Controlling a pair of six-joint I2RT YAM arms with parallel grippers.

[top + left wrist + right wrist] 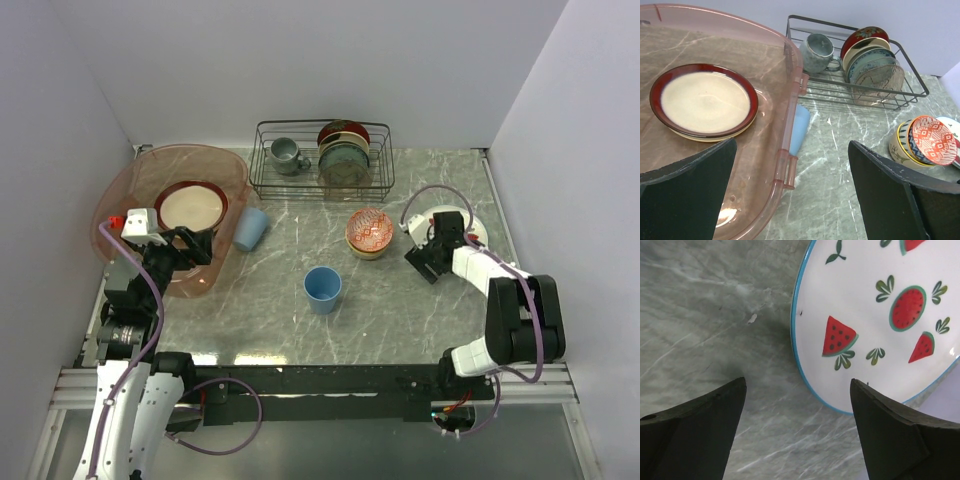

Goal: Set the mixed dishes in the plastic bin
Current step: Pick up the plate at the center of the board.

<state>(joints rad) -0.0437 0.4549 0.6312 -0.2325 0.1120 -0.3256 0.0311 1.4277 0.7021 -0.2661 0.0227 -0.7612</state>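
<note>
Plate with red fruit marks (880, 315) lies by the right edge of the table (400, 300), so I would set the right gripper (797, 382), jaws wide, astride its blue rim (792, 335) and close slowly; left gripper (792, 142) hangs wide over the bin (790, 165).

You have the translucent pinkish bin (190, 148) at the far left of the bench (400, 300), holding a dark red plate (191, 206) with a cream centre, stacked on an orange-yellow plate (700, 138). Outside it, a light-blue cup (251, 228) lies tipped against the bin's right wall. A second light-blue cup (322, 288) stands upright mid-bench. Right of centre, the red-patterned bowl (369, 228) sits nested in the cream bowl (899, 149). Further right lies the blue-rimmed white plate (880, 315) with watermelon marks.
</note>
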